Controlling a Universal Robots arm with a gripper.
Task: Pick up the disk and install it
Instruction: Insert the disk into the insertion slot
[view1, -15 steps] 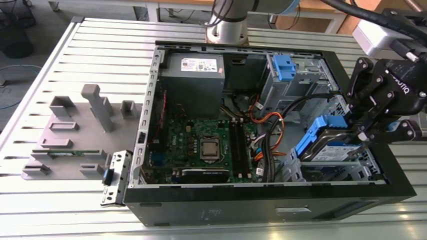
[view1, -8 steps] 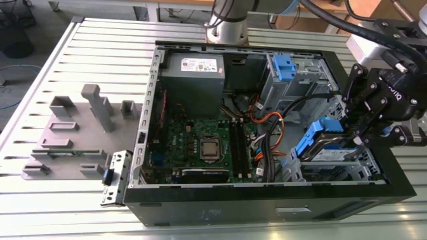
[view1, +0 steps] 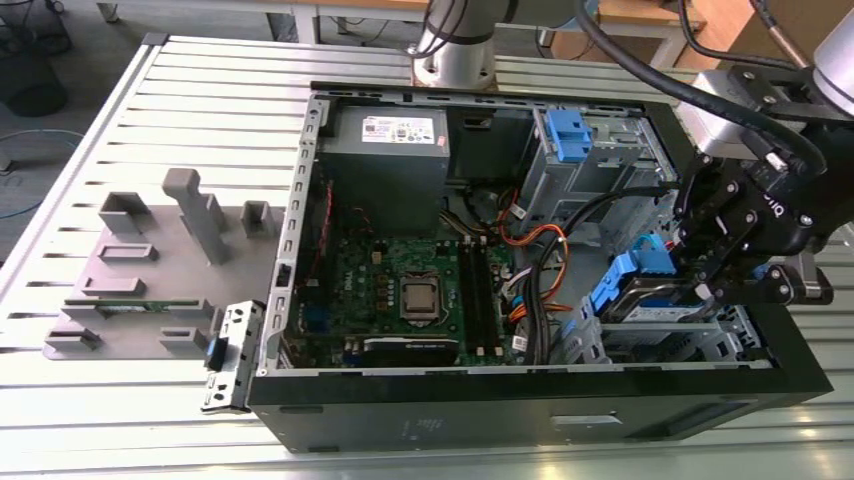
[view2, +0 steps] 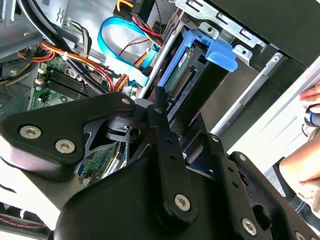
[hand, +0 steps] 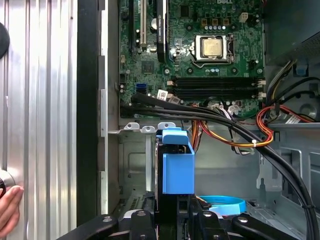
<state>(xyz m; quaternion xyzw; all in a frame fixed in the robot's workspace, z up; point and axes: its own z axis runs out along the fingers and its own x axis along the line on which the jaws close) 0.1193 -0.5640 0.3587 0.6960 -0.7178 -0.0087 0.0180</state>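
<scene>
One disk (view1: 657, 305), silver-bodied in its blue carrier, sits in the corner of the open computer case (view1: 534, 405) on the exterior view's right, tilted at the mouth of the metal drive cage (view1: 745, 332). Whether its carrier has entered the cage rails I cannot tell. The pincer (hand: 176, 220) is closed on it, one finger on each side of the carrier, and in the first wrist view the blue tab stands up between them. The main risk, as I judge it, is a crooked entry. If the disk goes in at this tilt, a carrier edge could catch on the cage's sheet-metal lip and jam, or twist in the grip. The grip looks narrow against the carrier's length, so a sideways push from the cage could lever the disk loose. The orange, red and yellow wires (hand: 250, 137) and the flat blue data cable (view2: 112, 37) run just beside the bay. They could be pinched under the disk or foul its connector end. The computer's own black cables cross above the motherboard (hand: 200, 75) and might snag on it. A person's hand (hand: 7, 207) rests on the slotted counter (view1: 134, 400) near the case wall, close enough to be at risk if the arm swings outward.
</scene>
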